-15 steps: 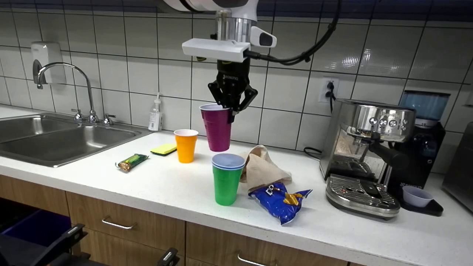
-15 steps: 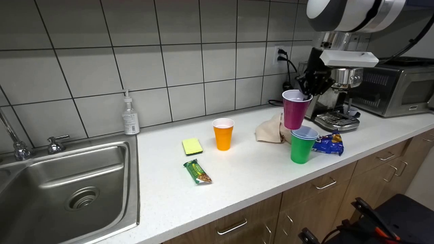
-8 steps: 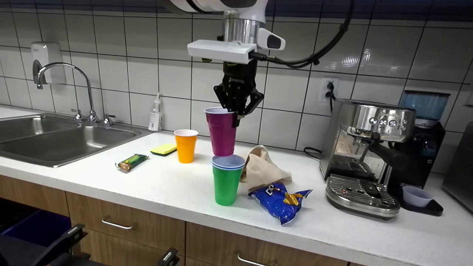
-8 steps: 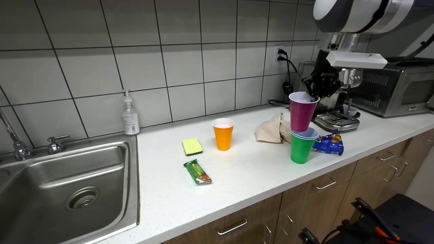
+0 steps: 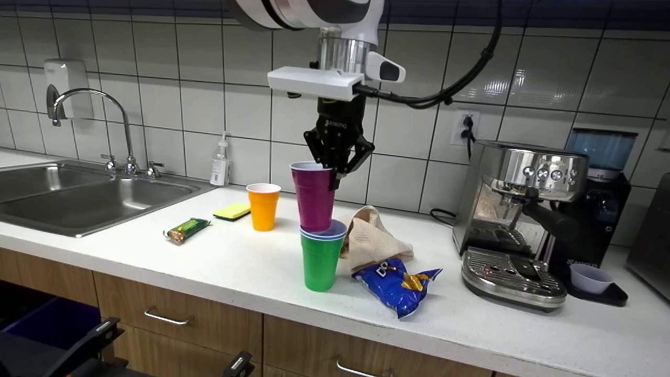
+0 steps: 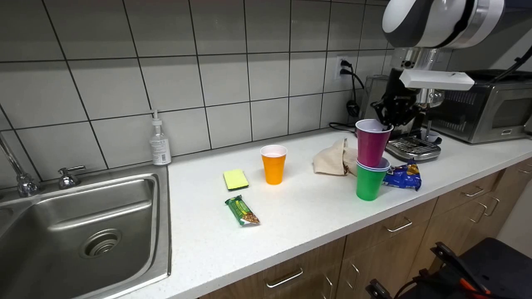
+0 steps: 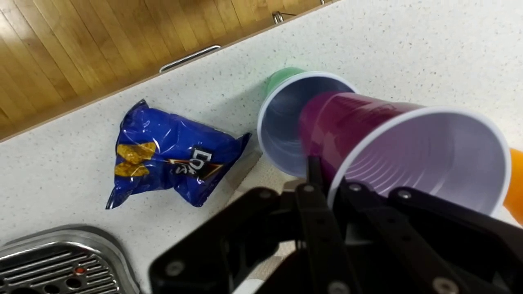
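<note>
Purple cup [image 5: 313, 201] suspended mouth-up from the gripper [image 5: 333, 178], its base at the mouth of the green cup [image 5: 320, 264]. The jaws are pinched together on the purple cup's wall at the rim, one finger apparently inside and the other outside. In both exterior views the held cup lies below the gripper and to the left; its long axis is near vertical, leaning slightly. The governing relation is the offset between the two cups, clearest in the wrist view: the purple base overlaps the side of the green cup's mouth toward the orange cup [image 7: 516, 192], while the side toward the blue chip bag [image 7: 171, 153] is uncovered. Whether the base touches the lip or sits just within it cannot be told. The green cup, pale blue inside, stands upright on the counter [image 5: 235, 267], directly below the held cup or nearly so. The bag lies just beside it; a crumpled tan cloth [image 5: 372, 238] rests near both. The orange cup stands apart. A single arm serves the scene.
</note>
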You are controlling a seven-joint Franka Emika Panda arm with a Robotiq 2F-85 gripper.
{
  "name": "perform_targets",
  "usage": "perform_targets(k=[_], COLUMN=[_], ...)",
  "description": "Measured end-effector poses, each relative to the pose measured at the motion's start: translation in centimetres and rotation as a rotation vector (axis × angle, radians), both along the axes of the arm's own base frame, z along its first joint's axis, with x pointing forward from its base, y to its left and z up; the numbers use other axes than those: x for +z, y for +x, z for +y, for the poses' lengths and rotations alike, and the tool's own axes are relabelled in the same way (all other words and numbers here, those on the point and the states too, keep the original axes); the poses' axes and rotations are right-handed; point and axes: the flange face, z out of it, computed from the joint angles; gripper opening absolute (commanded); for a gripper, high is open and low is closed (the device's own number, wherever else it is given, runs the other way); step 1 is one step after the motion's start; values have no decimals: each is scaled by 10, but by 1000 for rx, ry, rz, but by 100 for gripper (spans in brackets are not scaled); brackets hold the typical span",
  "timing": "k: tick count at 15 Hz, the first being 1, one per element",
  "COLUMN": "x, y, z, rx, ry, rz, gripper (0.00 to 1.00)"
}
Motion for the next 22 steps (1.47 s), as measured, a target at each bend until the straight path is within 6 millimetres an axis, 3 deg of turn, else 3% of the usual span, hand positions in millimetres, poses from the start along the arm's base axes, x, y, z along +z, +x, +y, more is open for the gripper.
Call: perform_targets(k=[17,18,22], x=[-25,-27,-34], y=[11,12,14], z=[-18,-18,-19], rx=[-37,-38,-42], ry=[6,7,12], rz=[51,54,69], gripper=[1,23,50])
